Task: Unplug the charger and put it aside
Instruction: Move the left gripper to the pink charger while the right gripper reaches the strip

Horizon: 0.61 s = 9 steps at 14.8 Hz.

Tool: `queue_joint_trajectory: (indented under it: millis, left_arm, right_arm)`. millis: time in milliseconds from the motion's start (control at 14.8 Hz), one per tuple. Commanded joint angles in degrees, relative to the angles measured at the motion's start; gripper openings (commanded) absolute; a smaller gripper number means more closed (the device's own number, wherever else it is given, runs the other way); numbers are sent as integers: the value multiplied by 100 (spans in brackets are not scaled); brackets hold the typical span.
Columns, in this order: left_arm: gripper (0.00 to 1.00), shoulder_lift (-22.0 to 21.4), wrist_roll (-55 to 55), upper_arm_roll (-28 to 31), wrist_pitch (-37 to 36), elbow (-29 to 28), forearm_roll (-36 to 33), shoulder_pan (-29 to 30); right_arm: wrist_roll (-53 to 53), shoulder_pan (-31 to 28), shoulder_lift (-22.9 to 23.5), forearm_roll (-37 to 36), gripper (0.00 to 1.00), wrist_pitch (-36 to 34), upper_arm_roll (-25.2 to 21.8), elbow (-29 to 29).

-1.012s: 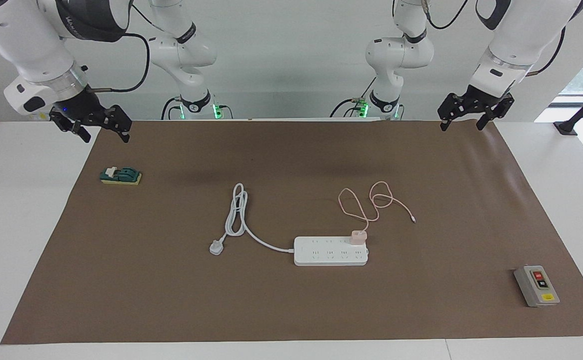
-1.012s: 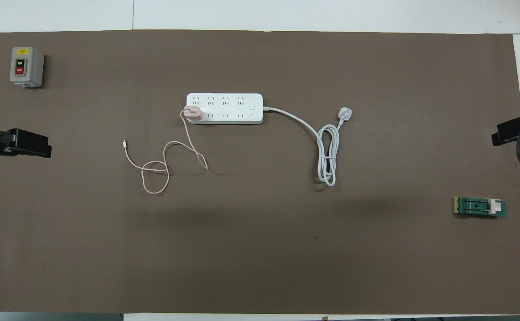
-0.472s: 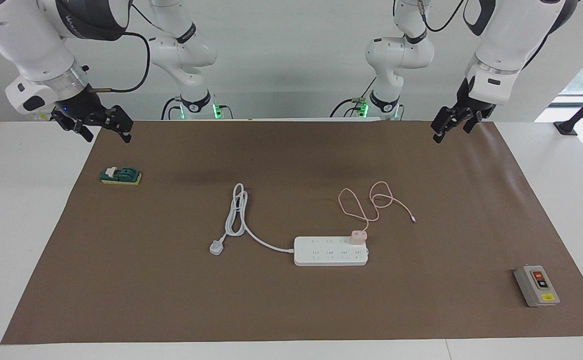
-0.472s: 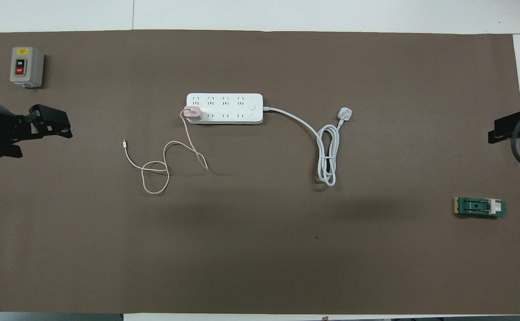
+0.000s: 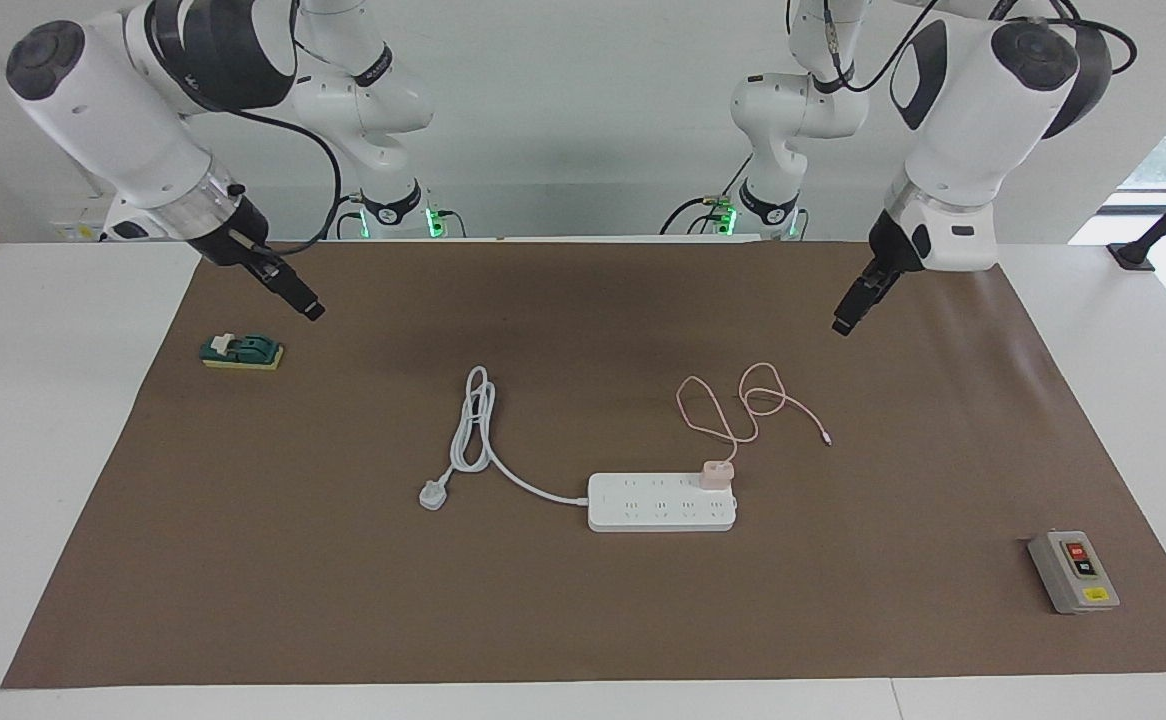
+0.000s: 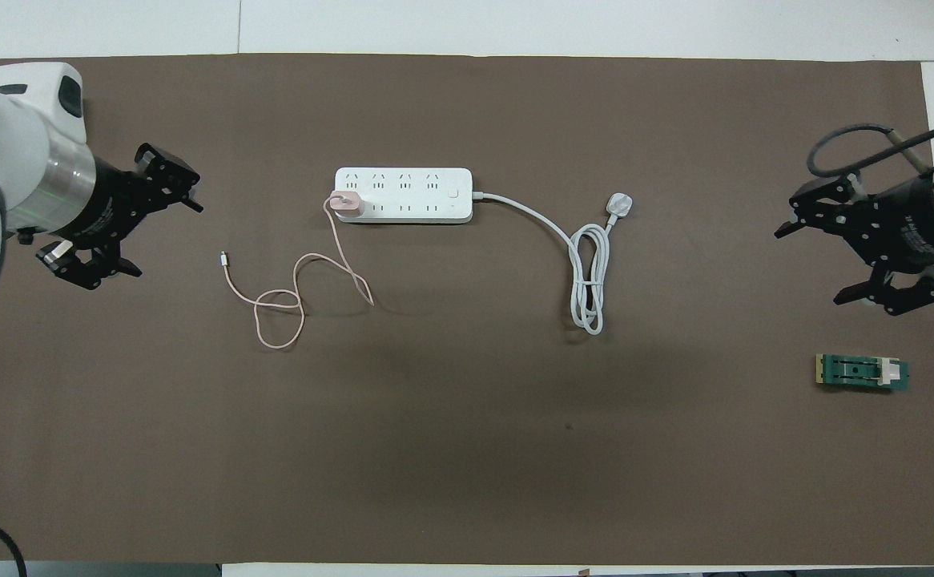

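- Charger (image 5: 716, 474): the small pale-pink cube sits plugged into the white power strip (image 5: 661, 502), in the socket row nearer the robots, at the strip's end toward the left arm's end of the desk (image 5: 583, 620).
- Its thin pink cable (image 5: 743, 405) runs from the cube toward the robots, curls into 2 loose loops on the brown mat (image 5: 343, 560) and ends in a small connector lying flat.
- From the left of the overhead view: the left tool (image 6: 166, 232) hangs over the mat at the left arm's end, its 2 fingers spread apart with nothing between them, well apart from the charger.
- Next comes the power strip, mid-desk, its thick white cord (image 5: 478, 435) folded into a long loop nearer the robots and ending in a white 3-pin plug (image 5: 433, 494).
- Then the right tool (image 6: 811, 260) hangs over the mat at the right arm's end, fingers spread apart and holding nothing.
- A green switch block (image 6: 862, 373) lies on the mat nearer the robots than the right tool.
- A grey button box (image 5: 1073, 572) stands by the mat's corner at the left arm's end.
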State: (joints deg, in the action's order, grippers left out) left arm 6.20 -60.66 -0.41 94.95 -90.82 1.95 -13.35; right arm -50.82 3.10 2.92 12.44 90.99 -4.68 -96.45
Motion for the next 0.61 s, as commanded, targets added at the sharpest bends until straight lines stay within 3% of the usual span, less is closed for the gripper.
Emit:
queue_joint_trajectory:
  millis: [0, 135, 270, 405, 540]
  left_arm:
    - [100, 792, -1530, 103, 32, 729, -176, -290]
    - [100, 1302, -2744, 129, 103, 1371, -248, -318]
    - [100, 1637, -3064, 138, 120, 1663, -239, -353]
    - [100, 1945, -3503, 155, 444, 1742, -247, -553]
    - [100, 2646, -3907, 269, 306, 2433, -274, -730]
  right_arm:
    - [-1460, 234, 182, 494, 100, 287, 2, -128]
    - [-2271, 287, 279, 908, 100, 506, 2, -172]
    - [-2929, 733, 532, 1049, 100, 1076, 2, -190]
    - [-3862, 884, 779, 1741, 100, 1699, 2, -181]
    - [-3935, 1096, 964, 2024, 100, 2227, 2, -190]
